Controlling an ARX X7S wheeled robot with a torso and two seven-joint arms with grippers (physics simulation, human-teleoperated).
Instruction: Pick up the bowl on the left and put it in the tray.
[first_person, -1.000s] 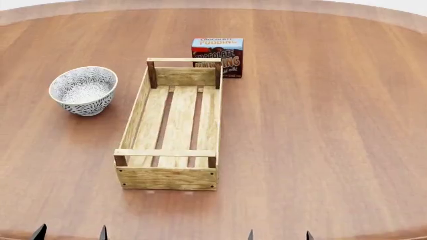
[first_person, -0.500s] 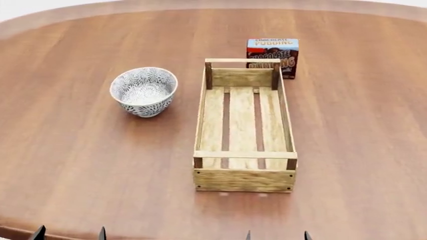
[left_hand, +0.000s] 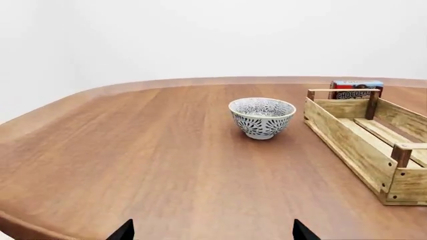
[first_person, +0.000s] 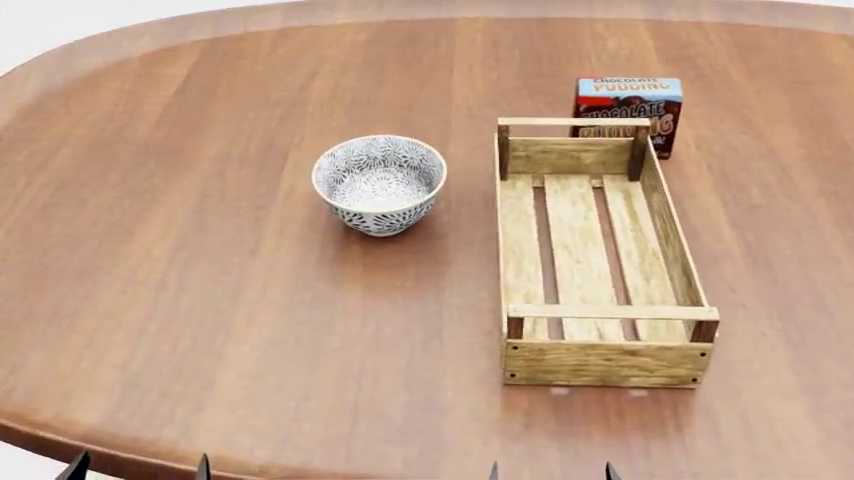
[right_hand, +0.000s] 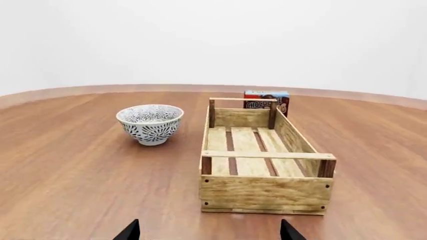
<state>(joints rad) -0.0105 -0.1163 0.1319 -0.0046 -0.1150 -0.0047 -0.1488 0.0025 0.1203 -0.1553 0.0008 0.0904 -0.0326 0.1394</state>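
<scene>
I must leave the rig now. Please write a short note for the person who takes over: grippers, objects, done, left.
Left gripper and right gripper: only the fingertips show at the near table edge; both look open and empty.
The bowl stands upright on the table, left of the tray, apart from it.
The tray holds nothing; a pudding box stands behind it.
Done: nothing grasped.
Left: reach, grasp the bowl, lift, place in tray.
</scene>
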